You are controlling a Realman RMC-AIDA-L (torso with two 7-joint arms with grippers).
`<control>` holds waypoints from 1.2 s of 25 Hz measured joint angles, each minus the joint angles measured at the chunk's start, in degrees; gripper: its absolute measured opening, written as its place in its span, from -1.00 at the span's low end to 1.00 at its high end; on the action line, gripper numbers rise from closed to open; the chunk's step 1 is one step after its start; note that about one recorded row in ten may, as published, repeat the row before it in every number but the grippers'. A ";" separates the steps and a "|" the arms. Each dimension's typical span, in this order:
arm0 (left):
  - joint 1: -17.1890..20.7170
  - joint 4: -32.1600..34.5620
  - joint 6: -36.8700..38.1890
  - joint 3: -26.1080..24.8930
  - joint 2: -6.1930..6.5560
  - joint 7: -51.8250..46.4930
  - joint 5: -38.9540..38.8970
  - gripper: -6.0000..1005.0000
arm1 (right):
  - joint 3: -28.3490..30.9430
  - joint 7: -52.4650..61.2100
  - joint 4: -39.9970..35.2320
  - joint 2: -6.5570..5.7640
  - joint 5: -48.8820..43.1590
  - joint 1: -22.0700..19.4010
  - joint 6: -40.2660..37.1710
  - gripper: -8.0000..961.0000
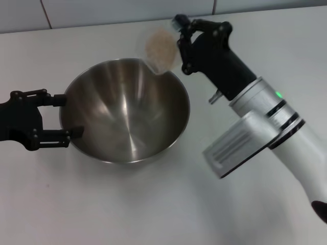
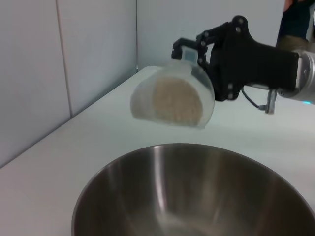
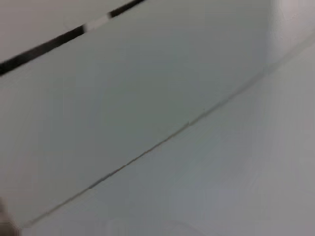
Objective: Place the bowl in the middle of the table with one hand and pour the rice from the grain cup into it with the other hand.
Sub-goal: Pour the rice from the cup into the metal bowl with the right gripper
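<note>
Head view: white table (image 1: pixel 153 204) under tiled wall, bowl (image 1: pixel 125 109) sitting central, empty. Left gripper (image 1: pixel 64 116) spread at its nine o'clock rim. Right gripper (image 1: pixel 180 38) clamping tilted grain cup (image 1: pixel 161 51) at one o'clock, rice (image 1: pixel 160 47) sliding lipward.

Left wrist view: light, slippery cup (image 2: pixel 172 98), probably needing firm mid-wall holding.

Right wrist view: showing only wall.

A large round stainless-steel bowl (image 1: pixel 125 111) sits upright on the plain white table (image 1: pixel 153 204), its brushed inside shiny and bare. Above its far rim a small clear plastic grain cup (image 1: pixel 161 50) is tipped on its side, mouth toward the bowl, the off-white rice (image 2: pixel 176 101) still heaped inside.
</note>
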 joint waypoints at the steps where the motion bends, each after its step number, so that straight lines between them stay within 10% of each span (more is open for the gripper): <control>1: -0.10 0.01 0.01 0.00 0.00 0.00 0.00 0.64 | -0.01 -6.85 1.09 0.03 -0.01 0.02 0.79 -0.96; 16: -0.34 -0.05 0.01 0.00 0.00 0.36 0.00 0.64 | -0.84 -57.55 4.60 0.11 -10.93 -0.60 1.84 -0.96; 30: -1.11 -0.47 0.01 0.04 0.00 0.52 0.00 0.64 | -0.59 -81.04 6.20 0.08 -12.48 -0.13 9.54 -0.96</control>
